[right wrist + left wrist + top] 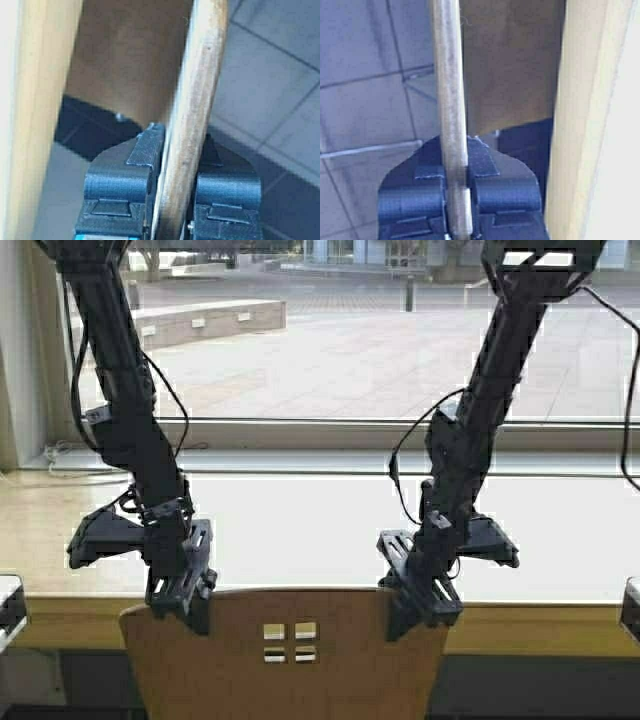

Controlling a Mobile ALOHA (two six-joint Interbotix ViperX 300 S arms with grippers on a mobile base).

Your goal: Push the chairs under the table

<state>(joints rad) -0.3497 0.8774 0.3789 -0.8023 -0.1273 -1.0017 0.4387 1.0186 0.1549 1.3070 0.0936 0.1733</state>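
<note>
Tan chair (290, 655) backrest pinched at its top edge by left hand (182, 595) and right hand (420, 605).

The high view looks forward and down from behind the two arms, across the table (300, 530) to a window (350, 330), with the chair (285, 655) close below the lens. The left wrist view sits right behind the left gripper (457, 192) and looks along the chair's top edge (451, 100) toward the floor (365, 75). The right wrist view does the same behind the right gripper (172, 192). All three views share the chair back and the table's front edge (42, 100).
</note>
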